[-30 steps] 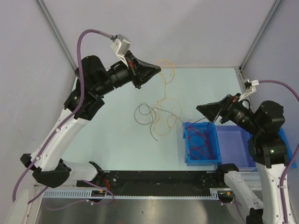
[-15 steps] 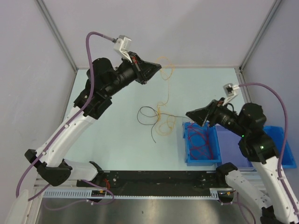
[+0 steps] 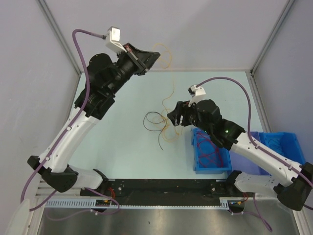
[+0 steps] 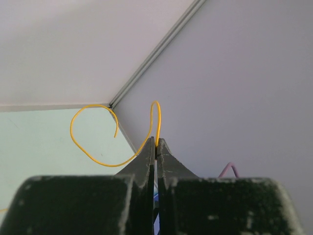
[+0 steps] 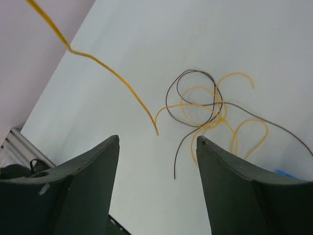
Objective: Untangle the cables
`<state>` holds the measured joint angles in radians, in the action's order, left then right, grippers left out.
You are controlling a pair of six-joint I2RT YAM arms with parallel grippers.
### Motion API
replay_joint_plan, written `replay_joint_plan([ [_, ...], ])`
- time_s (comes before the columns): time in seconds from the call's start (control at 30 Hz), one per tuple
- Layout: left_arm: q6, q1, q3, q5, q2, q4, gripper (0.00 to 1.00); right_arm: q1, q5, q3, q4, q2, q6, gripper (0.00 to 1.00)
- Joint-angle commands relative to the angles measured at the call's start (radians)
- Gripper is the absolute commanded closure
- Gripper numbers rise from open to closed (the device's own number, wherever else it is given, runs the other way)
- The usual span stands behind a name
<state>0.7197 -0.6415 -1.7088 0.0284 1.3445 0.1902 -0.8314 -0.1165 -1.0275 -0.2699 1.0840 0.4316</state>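
The cables [image 3: 169,125] lie as a loose tangle of orange-yellow loops with one black wire [image 3: 152,116] on the pale green table. One yellow cable [image 3: 171,93] rises from the tangle to my left gripper [image 3: 152,55], raised at the back wall. In the left wrist view the jaws [image 4: 156,142] are shut on that yellow cable [image 4: 95,105], which curls beyond the tips. My right gripper [image 3: 175,119] hovers over the tangle's right side. Its wrist view shows it open [image 5: 157,138] and empty, above the tangle [image 5: 210,113] and a black wire [image 5: 195,71].
A blue bin [image 3: 196,156] holding red cables [image 3: 211,149] stands just right of the tangle, under the right arm. A second blue bin [image 3: 283,142] sits at the far right. Frame posts and walls close off the back and the sides.
My right arm swung left from above the blue bin to over the tangle, its jaws narrowing somewhat. My left gripper moved back, pulling the yellow cable along.
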Motion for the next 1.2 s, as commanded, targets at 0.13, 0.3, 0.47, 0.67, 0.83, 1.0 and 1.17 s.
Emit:
replay_joint_plan([
  [0.13,0.092,0.048,-0.012,0.034,0.004,-0.020,1.00,-0.009,-0.100,-0.013,0.198,0.076,-0.059,0.33],
  [0.3,0.096,0.057,-0.009,0.050,0.008,-0.028,1.00,-0.009,-0.072,-0.013,0.256,0.129,-0.054,0.34],
  [0.47,0.101,0.066,0.003,0.059,0.002,-0.029,1.00,-0.009,-0.075,-0.014,0.325,0.177,-0.056,0.39],
  [0.67,0.103,0.078,0.014,0.061,-0.007,-0.023,1.00,-0.009,-0.045,-0.026,0.363,0.229,-0.044,0.73],
  [0.83,0.107,0.080,0.023,0.050,-0.013,-0.015,1.00,-0.011,-0.020,-0.028,0.376,0.249,-0.010,1.00],
  [1.0,0.103,0.086,0.048,0.030,-0.038,-0.017,1.00,-0.020,-0.025,-0.028,0.371,0.222,-0.005,1.00],
  [1.17,0.057,0.108,0.067,-0.047,-0.070,0.060,0.99,0.000,-0.049,-0.075,0.310,0.093,-0.024,1.00],
])
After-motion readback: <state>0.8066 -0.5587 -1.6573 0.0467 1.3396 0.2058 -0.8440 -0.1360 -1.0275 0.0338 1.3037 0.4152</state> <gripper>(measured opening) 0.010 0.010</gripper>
